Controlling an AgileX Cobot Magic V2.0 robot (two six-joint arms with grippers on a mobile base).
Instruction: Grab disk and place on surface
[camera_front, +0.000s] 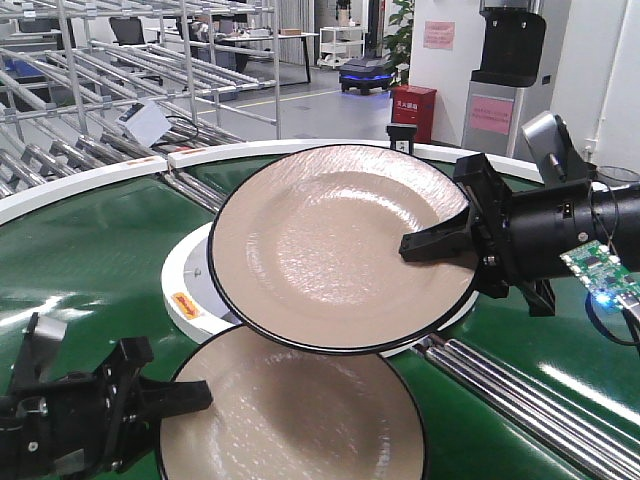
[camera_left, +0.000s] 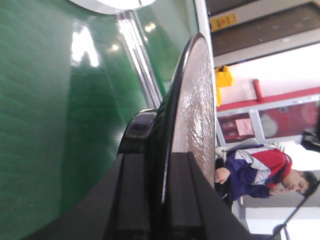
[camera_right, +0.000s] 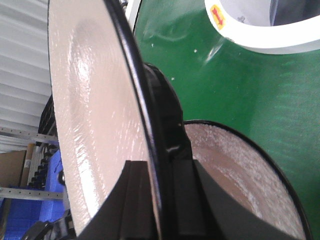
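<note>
As far as I can see, progress: the grab is done on 2 disks and no placing is done; neither one rests on the tabletop, which I cannot find in any view.
Right claw (camera_front: 422, 246): closed down onto the right rim of the upper disk (camera_front: 340, 250), 1 finger over the face and 1 under it.
Left claw (camera_front: 195, 395): pinched on the left rim of the lower disk (camera_front: 290, 420); the left wrist view shows the edge between both fingers.
Upper disk, place: centre of the front view, held up over the green belt (camera_front: 90, 250) and the white ring (camera_front: 185, 290).
Lower disk, place: bottom centre, partly under the upper one; it is held clear of the belt.
Pointing: both are round, so I judge no long axis; the upper face tilts toward the camera, the lower tilts toward it too.
Left to do: carry them to the tabletop and release.
</note>
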